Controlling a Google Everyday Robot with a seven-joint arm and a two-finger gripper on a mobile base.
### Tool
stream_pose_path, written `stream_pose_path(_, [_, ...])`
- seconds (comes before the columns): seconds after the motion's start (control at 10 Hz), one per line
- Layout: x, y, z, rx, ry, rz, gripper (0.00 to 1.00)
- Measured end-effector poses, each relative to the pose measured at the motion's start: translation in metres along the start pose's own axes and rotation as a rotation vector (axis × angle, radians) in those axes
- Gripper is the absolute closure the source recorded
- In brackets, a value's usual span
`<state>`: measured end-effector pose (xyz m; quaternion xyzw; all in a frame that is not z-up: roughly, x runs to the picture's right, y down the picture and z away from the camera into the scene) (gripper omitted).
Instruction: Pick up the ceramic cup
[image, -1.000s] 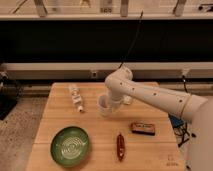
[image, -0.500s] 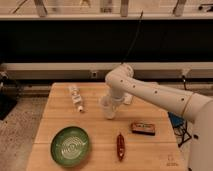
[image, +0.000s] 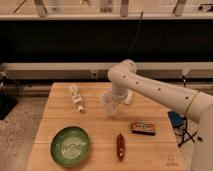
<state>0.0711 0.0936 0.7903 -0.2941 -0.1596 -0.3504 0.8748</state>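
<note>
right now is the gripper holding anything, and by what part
It cannot be told. The gripper is at the ceramic cup near the middle of the wooden table, but the contact between them is not visible.

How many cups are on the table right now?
1. The ceramic cup is near the table's middle, right of the clear bottle, at the end effector. None seems hidden.

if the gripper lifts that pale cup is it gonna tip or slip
The ceramic cup looks small, so probably light. Its taper, wider at the rim, may make it top-heavy and tippy. The gripper is at the cup; the smooth wall could slip.
</note>
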Motion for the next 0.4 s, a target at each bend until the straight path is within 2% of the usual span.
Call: stream_pose_path(0.4, [0.011, 0.0, -0.016, 0.003, 0.004, -0.011, 0.99])
